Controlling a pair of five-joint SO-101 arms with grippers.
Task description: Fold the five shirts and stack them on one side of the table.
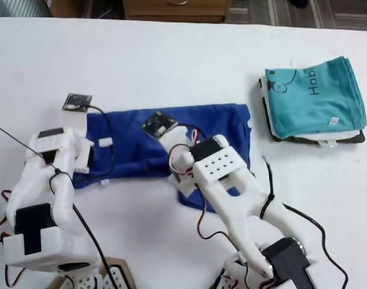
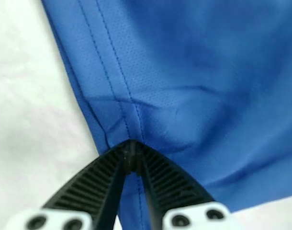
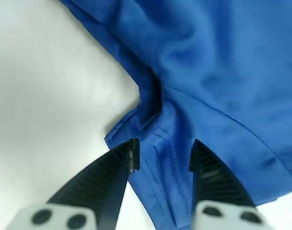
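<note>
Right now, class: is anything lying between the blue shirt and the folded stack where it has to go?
Nothing visible does. The blue shirt and the folded stack lie apart, with just a narrow strip of bare white table between them.

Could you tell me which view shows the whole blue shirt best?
The high view: the blue shirt lies spread across the table there. Each wrist view gives a close-up of a seamed edge.
</note>
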